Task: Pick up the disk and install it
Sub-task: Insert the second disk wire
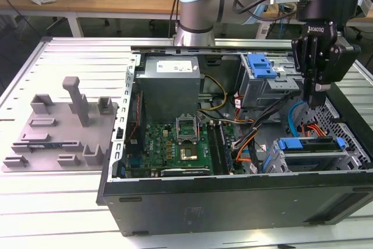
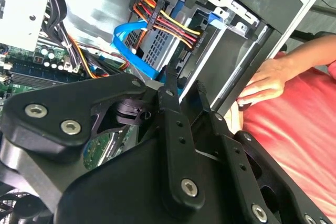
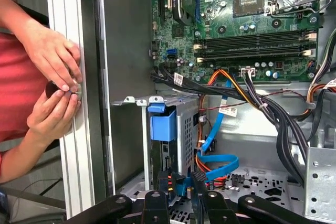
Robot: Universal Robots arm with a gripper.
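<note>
While the gripper [image 1: 315, 94] hangs inside the open computer case [image 1: 233, 196], its jaws sit close together with only a thin gap, and I cannot tell if they pinch anything. The disk [image 1: 308, 144] with its blue rail lies in the metal cage [image 1: 349, 158] just below the gripper. A person's hands [image 3: 55, 85] rest on the tabletop [image 3: 71, 145] edge beside the case.
</note>
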